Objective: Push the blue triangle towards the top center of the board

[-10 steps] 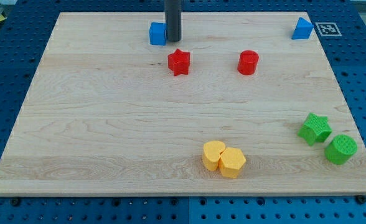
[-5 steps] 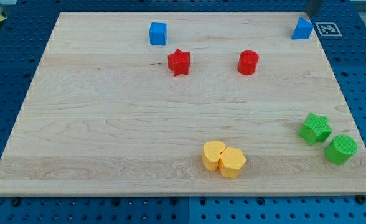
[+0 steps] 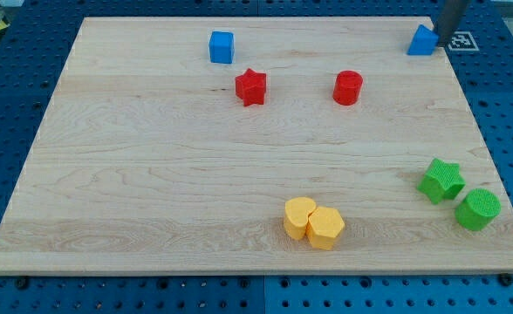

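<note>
Showing my tip (image 3: 446,44) touching the right side of the small blue plastic triangle (image 3: 423,41) at the top right corner of the wooden bench (image 3: 152,174), so the block lies leftward, toward top center; no fingers exist.

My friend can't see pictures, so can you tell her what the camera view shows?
My tip sits right beside the blue triangle, on its right, at the wooden board's top right corner. Also there: a blue cube, red star, red cylinder, green star, green cylinder and two touching yellow blocks.
</note>
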Controlling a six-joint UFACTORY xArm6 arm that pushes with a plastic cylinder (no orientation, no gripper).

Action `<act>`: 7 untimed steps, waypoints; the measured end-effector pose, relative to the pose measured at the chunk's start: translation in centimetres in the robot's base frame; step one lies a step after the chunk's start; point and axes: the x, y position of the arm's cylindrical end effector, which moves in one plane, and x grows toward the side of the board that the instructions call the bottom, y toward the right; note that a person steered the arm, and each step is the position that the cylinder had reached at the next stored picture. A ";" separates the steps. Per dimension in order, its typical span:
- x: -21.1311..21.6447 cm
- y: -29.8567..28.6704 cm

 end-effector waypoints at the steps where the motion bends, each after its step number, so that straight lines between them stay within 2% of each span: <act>1: 0.0 -3.3; 2: 0.0 -5.3; 4: 4.0 -5.4; 7: 4.2 -6.3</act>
